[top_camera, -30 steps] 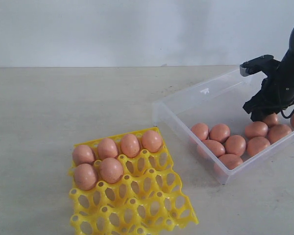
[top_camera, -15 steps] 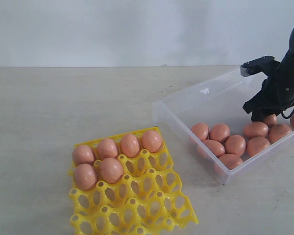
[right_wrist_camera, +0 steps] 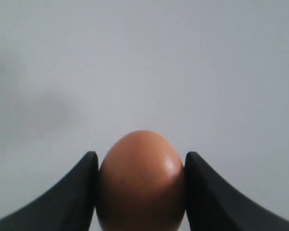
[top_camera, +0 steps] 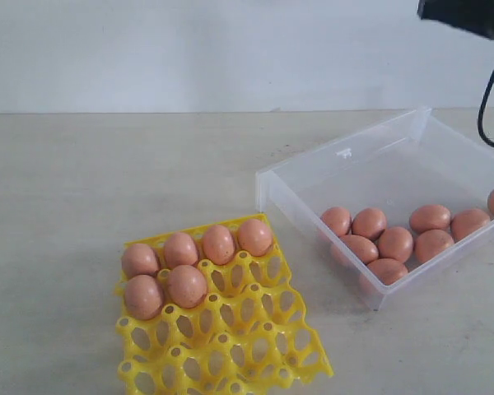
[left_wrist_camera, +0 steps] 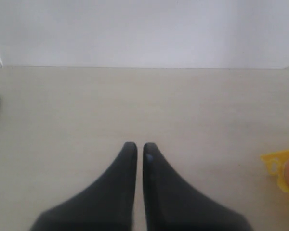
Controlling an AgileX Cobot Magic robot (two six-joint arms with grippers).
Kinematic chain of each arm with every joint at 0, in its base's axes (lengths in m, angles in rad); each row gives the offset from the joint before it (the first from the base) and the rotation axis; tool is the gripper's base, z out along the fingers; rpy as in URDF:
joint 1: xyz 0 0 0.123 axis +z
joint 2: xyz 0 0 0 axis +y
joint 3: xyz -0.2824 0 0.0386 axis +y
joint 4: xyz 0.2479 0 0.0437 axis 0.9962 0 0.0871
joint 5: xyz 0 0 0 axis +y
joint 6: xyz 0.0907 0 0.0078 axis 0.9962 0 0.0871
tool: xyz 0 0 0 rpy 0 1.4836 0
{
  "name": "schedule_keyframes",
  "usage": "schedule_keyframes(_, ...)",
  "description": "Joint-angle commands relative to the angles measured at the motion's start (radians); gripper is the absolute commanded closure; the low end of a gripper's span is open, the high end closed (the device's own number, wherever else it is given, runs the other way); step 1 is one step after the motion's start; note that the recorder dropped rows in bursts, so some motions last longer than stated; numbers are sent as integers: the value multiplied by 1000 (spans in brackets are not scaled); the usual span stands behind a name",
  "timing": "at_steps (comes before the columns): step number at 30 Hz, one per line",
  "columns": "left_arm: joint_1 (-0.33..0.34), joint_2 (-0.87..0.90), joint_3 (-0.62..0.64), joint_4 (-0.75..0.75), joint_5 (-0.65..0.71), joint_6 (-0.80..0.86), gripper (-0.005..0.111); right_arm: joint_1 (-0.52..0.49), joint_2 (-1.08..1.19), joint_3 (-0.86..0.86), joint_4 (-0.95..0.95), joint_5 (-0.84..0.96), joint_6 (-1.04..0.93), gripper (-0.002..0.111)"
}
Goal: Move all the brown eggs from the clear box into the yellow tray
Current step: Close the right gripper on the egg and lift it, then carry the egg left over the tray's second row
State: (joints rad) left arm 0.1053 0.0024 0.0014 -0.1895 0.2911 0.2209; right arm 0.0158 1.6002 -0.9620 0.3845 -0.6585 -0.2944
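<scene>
Clamped in the right gripper (right_wrist_camera: 140, 156), between two dark fingers (right_wrist_camera: 79, 192) spread just to its width and pressing on either flank: one brown egg (right_wrist_camera: 140, 192), nothing but plain pale wall (right_wrist_camera: 144, 57) behind it. In the exterior view, only a dark piece of the right arm (top_camera: 465, 10) and a loop of cable (top_camera: 483, 107) at the upper corner, the gripper itself out of frame. Well below that arm, the clear box (top_camera: 379, 177), with nine brown eggs (top_camera: 395, 243) clustered along one wall, several touching. Farther off from that gripper, apart from the box on the table (top_camera: 107, 164), the yellow tray (top_camera: 247, 337), with six eggs seated in cups: four in the far row, two in the next. Left gripper (left_wrist_camera: 140, 147) low over bare table, fingers drawn together to a thin slit, nothing between them. Off to one side of it, slightly ahead, a corner of the tray with one egg.
</scene>
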Motion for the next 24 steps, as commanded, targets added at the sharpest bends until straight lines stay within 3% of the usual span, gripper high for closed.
schedule_keyframes(1,3,-2,-1,-5,-7,7,103,-7,-87,11,-317,-197,646,108)
schedule_keyframes(4,3,-2,-1,-5,-7,7,103,18,-103,14,-1013,-266,1190,108)
schedule_keyframes(6,3,-2,-1,-5,-7,7,103,74,-103,58,-1118,-338,1241,108)
schedule_keyframes(10,3,-2,-1,-5,-7,7,103,232,-103,244,-949,-413,1131,109)
schedule_keyframes(12,3,-2,-1,-5,-7,7,103,332,-92,369,-775,-413,995,109)
schedule_keyframes(16,3,-2,-1,-5,-7,7,103,483,-14,519,-491,-435,909,109)
schedule_keyframes(24,3,-2,-1,-5,-7,7,103,577,225,462,-679,-384,974,109)
